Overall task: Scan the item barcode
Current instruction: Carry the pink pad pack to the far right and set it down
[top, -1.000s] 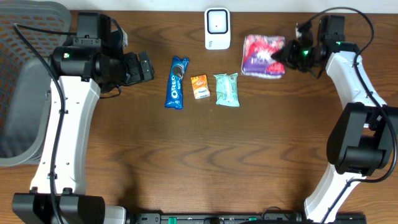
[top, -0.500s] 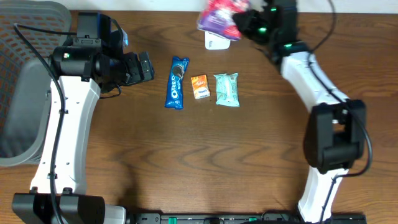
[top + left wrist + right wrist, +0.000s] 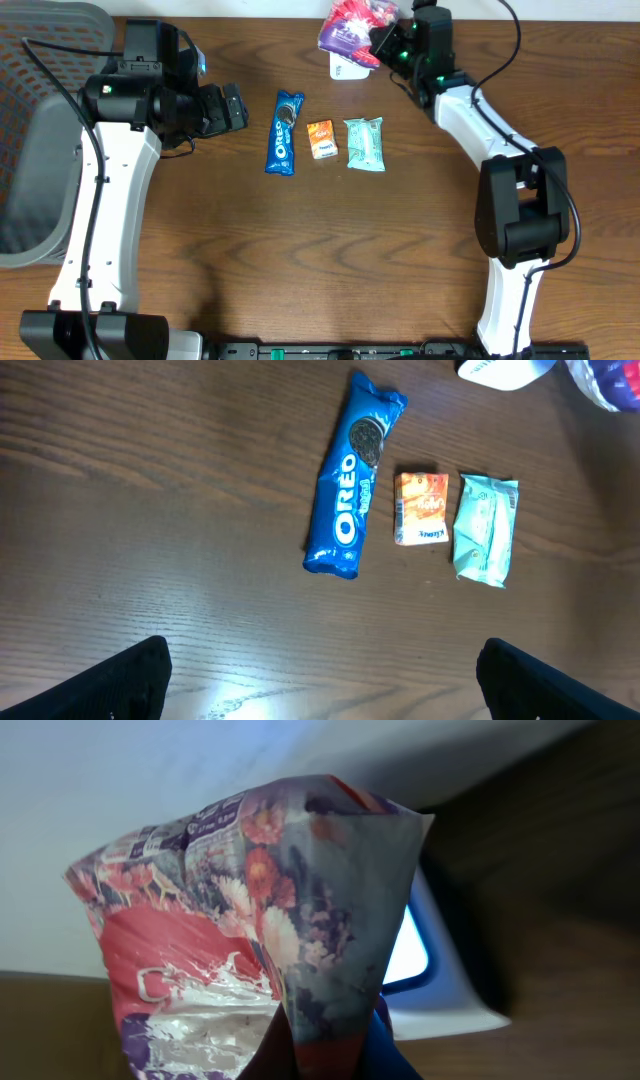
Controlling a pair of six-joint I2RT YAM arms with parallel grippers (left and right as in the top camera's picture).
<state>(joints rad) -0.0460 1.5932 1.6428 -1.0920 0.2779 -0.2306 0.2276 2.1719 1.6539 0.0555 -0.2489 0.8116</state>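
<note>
Right end effector (image 3: pixel 380 40) pinching flowery bag (image 3: pixel 350 22) over white scanner (image 3: pixel 345 68), left end effector (image 3: pixel 236 107) spread wide, blue cookie pack (image 3: pixel 285 132) on surface (image 3: pixel 300 260)

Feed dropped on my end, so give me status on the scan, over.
Left pincer open, empty, hovering left of the Oreo pack. Right pincer shut on floral packet, held over the scanner. Three packets between them.
</note>
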